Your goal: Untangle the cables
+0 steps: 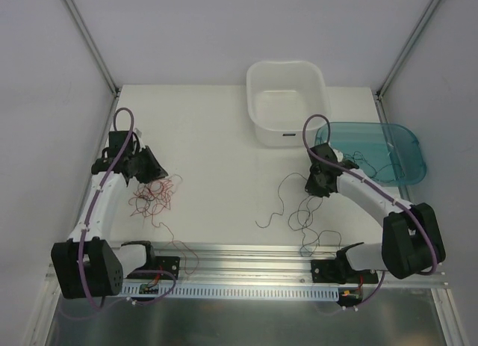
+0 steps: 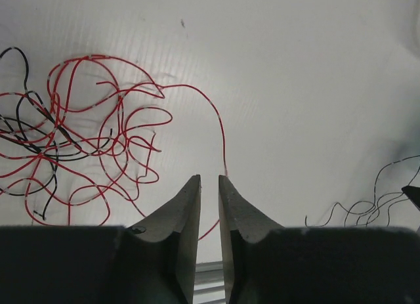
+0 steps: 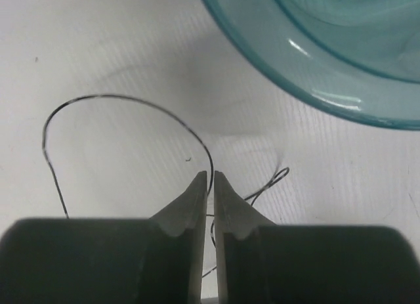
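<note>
top external view, left to right: the left gripper (image 1: 158, 169) is out at about 9 o'clock on the table (image 1: 216, 148), tips angled toward 4 o'clock. the red cables (image 1: 153, 196) lie right at its 6 o'clock, a loose curly heap flat on the table with a few black bits mixed in. one red strand trails off toward 5 o'clock down to the metal rail (image 1: 254, 256) at the near edge.

left wrist view: the fingers (image 2: 180, 215) are narrow, just a slim gap with the rail showing through it. the heap is at 10 o'clock from the tips. one red loop arcs over and ends right at the tip of the finger on the 3 o'clock side, and i can't tell if it touches or passes behind.

around 12 o'clock on the table is a white tub (image 1: 287, 139), upright. the black cables (image 1: 305, 215) are loose squiggles at roughly 5 o'clock on the table, well apart from the red heap, running down to the rail. the right gripper (image 1: 317, 185) is over their upper end. a teal tray (image 1: 409, 170) sits just beside it at its 2 o'clock.

right wrist view: the fingers (image 3: 187, 209) are squeezed to a hairline slit. a black strand curves in from 10 o'clock, goes straight into the slit at the tips and shows again lower down, so it looks pinched. the tray's rim fills 1 o'clock.
</note>
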